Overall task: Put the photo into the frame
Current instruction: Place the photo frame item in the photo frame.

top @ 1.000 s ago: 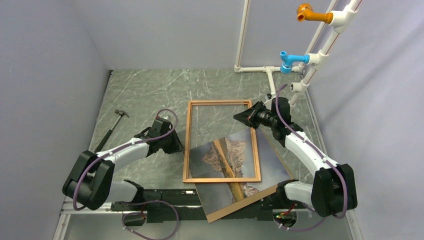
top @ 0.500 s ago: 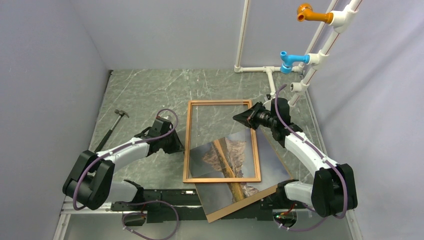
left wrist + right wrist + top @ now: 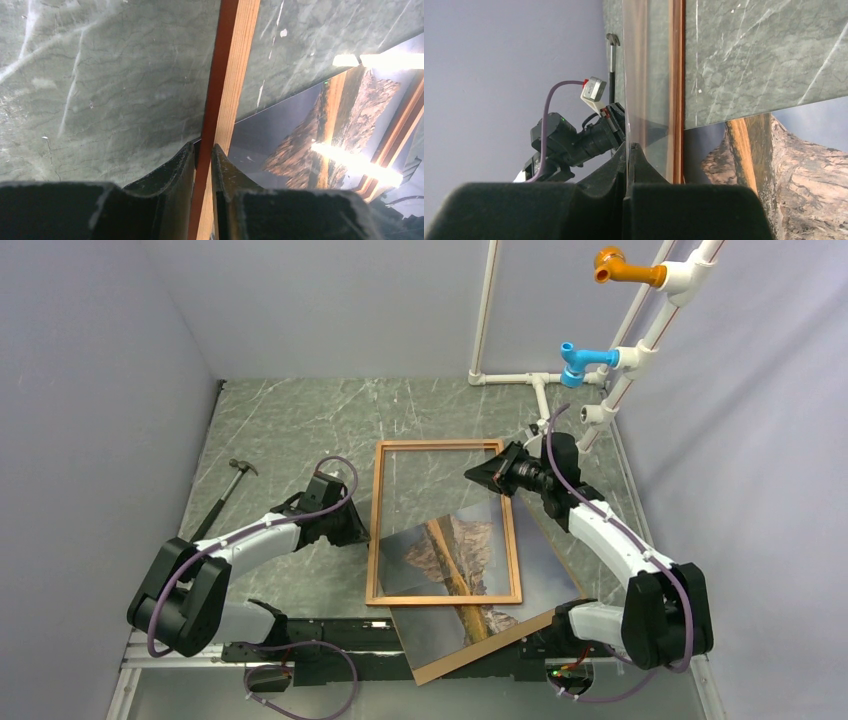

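The left gripper (image 3: pixel 203 151) clamps the frame (image 3: pixel 234 55) rail; the right gripper (image 3: pixel 629 148) pinches a clear pane (image 3: pixel 651 75). The photo (image 3: pixel 450 548) lies skewed under the frame, hammer (image 3: pixel 221 499) well left.

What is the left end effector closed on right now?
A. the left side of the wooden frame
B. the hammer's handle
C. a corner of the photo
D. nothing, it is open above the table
A: in the left wrist view, the left end effector has one finger pressed on each side of the frame, at its wooden side rail.
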Robot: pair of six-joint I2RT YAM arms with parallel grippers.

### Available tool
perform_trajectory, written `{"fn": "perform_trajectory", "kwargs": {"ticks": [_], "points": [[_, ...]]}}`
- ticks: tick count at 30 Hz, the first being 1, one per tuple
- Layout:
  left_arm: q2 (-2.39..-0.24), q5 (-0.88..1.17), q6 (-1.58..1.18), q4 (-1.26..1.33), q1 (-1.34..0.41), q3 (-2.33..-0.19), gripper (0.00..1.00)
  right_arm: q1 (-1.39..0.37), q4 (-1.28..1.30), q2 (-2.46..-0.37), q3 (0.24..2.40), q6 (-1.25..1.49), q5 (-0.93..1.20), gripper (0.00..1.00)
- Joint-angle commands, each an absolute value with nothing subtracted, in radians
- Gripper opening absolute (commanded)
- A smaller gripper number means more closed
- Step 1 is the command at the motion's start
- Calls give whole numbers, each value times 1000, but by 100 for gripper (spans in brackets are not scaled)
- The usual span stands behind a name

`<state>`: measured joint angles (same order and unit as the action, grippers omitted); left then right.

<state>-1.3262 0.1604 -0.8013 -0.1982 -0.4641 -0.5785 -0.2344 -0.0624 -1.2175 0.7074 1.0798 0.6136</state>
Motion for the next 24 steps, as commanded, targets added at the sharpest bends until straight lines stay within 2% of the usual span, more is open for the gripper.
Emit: {"fn": "perform_trajectory", "kwargs": {"ticks": [1, 18, 24], "points": [[-1354, 132, -773, -225, -475, -592, 23, -247, -57, -1250, 754, 1023, 674, 0], [-1364, 131, -769, -229, -482, -600, 22, -245, 34, -1277, 821, 918, 605, 0], [-1367, 127, -765, -234, -482, -604, 22, -245, -30, -1273, 806, 922, 619, 0]]}}
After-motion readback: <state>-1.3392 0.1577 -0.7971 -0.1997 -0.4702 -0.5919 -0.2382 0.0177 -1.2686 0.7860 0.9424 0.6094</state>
